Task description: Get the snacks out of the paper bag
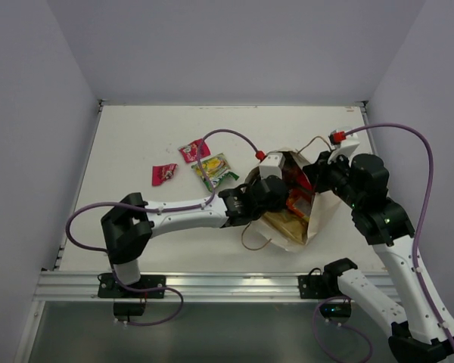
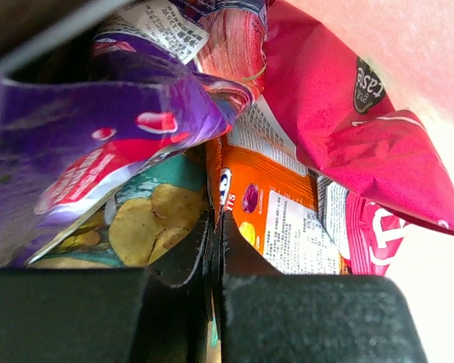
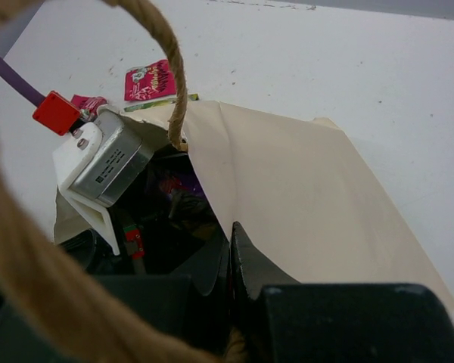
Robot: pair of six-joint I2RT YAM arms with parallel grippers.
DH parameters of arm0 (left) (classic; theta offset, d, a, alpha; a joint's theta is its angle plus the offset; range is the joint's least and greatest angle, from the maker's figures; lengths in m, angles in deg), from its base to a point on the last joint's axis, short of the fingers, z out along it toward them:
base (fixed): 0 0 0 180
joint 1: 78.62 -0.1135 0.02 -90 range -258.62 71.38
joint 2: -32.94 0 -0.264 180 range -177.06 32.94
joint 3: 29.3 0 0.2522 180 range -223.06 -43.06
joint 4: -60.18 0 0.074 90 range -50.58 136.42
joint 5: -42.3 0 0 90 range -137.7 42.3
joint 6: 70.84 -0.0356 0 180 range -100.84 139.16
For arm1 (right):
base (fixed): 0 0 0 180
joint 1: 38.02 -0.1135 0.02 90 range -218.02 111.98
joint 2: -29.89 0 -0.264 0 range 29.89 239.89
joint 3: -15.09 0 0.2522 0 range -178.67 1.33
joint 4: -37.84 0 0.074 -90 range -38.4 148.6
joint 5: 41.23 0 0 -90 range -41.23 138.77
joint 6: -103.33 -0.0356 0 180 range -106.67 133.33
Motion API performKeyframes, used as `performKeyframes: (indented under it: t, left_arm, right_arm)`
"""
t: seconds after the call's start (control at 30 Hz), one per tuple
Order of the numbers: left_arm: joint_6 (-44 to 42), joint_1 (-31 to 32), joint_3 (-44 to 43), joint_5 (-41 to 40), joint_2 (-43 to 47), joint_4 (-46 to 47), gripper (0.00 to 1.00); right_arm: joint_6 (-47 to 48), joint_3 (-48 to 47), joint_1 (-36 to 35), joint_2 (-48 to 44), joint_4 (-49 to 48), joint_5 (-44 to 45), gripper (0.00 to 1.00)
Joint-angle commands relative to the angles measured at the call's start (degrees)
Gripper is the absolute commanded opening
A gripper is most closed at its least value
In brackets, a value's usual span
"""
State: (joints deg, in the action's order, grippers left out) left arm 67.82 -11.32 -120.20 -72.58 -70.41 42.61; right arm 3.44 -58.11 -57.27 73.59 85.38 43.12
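Note:
The cream paper bag point(image 1: 323, 214) stands right of centre, mouth facing up. My right gripper point(image 3: 231, 234) is shut on the bag's upper rim point(image 3: 303, 197) and holds the mouth open. My left gripper point(image 2: 214, 227) is deep inside the bag, shut on the left edge of an orange packet point(image 2: 280, 212). Around it lie a purple packet point(image 2: 98, 128), a pink packet point(image 2: 348, 128) and a chip packet point(image 2: 147, 219). On the table left of the bag lie a red packet point(image 1: 164, 173), a pink packet point(image 1: 193, 150) and a green-yellow packet point(image 1: 215, 170).
One brown cord handle point(image 1: 251, 240) sticks out at the front of the bag; the other point(image 3: 174, 76) loops close past the right wrist camera. The left arm point(image 1: 189, 212) stretches low across the table into the bag mouth. Walls close in the table at back and sides.

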Motion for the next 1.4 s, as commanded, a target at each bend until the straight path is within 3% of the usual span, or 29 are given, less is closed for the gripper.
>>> performKeyframes:
  t: [0.0,0.2,0.4,0.63,0.73,0.93,0.97,1.0,1.03,1.07,1.17,1.23,1.33,1.37]
  left_arm:
    - [-0.23,-0.86,1.73,-2.09,5.43,2.76,0.0]
    - [-3.74,-0.86,3.67,-2.01,19.57,-2.5,0.0]
    - [-8.58,-2.26,5.15,-7.8,33.46,-11.29,0.0]
    - [-9.2,-21.39,13.85,-7.46,48.4,-18.07,0.0]
    - [-9.2,-28.6,19.21,-3.61,51.22,-19.48,0.0]
    - [-8.24,-35.93,32.91,5.9,52.72,-12.47,0.0]
    - [-7.89,-36.63,34.76,5.99,52.64,-12.1,0.04]
    - [-6.67,-37.94,38.96,5.47,52.55,-11.75,0.16]
    - [-5.78,-38.65,41.61,4.85,52.72,-10.7,0.3]
    - [-4.64,-39.61,43.99,4.67,52.81,-10.6,0.6]
    - [-1.56,-43.4,49.19,6.6,54.21,-11.74,0.88]
    - [-3.04,-43.67,48.06,7.48,55.79,-12.0,0.92]
    - [-8.04,-43.58,40.43,9.4,55.28,-13.76,0.93]
    - [-11.02,-43.58,35.79,13.33,54.58,-13.76,0.93]
  right_arm:
    - [-1.1,0.46,-0.27,-1.25,-2.93,0.55,0.02]
    - [-2.32,-0.06,-0.27,-0.55,-1.79,5.56,0.0]
    - [-2.85,0.02,-0.27,-0.46,-1.17,9.6,0.0]
    - [-3.03,-0.68,-0.18,-0.02,-0.64,9.61,0.0]
    - [-2.94,-0.94,-0.27,-0.11,-0.91,9.34,0.0]
    - [-2.59,-0.77,-0.18,0.16,-1.0,7.5,0.0]
    - [-2.5,-0.77,-0.27,0.15,-1.08,7.41,0.0]
    - [-2.42,-0.77,-0.27,0.15,-1.0,7.32,0.0]
    - [-2.33,-0.68,-0.27,0.15,-1.0,7.15,0.0]
    - [-2.24,-0.59,-0.27,-0.02,-1.17,6.8,0.0]
    - [-1.89,-0.24,-0.27,-0.2,-1.17,6.01,0.0]
    - [-1.8,-0.24,-0.27,-0.11,-1.17,6.0,0.01]
    - [-1.8,-0.24,-0.27,0.33,-1.17,6.0,0.01]
    - [-1.89,-0.24,-0.27,0.5,-1.26,5.39,0.01]
